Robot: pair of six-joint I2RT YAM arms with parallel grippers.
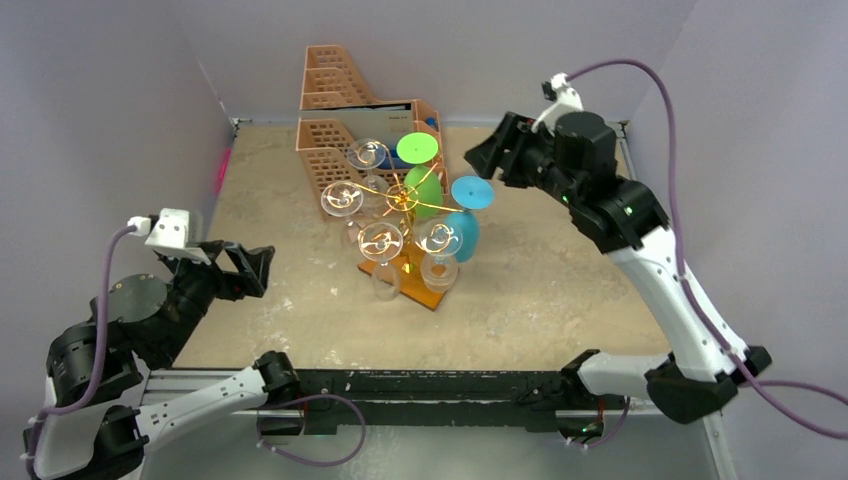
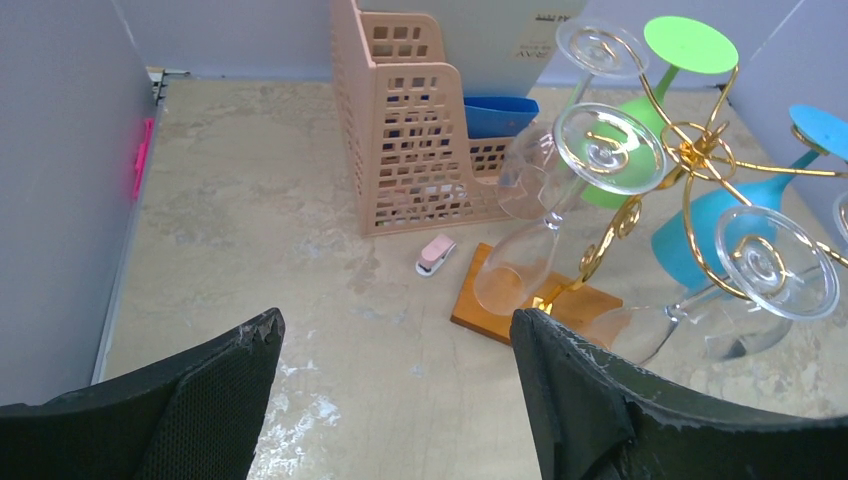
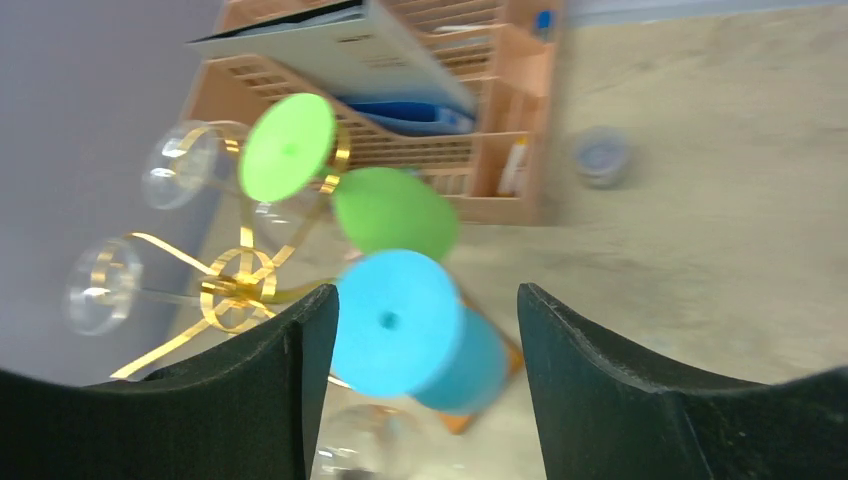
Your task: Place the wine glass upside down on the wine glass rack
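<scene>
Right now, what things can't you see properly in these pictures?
- Right wrist view: everything is blurred, so the small round thing on the table can't be named.
- Left wrist view: the blue glass is cut off by the right edge.
- Top view: the wooden base of the wine glass rack is mostly hidden under the clear glasses.
- Left wrist view: the white-and-pink thing is too small to name.

A peach-orange perforated plastic file organizer [image 2: 415, 150] is recorded on the beige tabletop [image 2: 250, 230]. A blue folder [image 2: 500, 115] is held inside it. A small pink-and-white object [image 2: 435, 254] is found just in front of it.
</scene>
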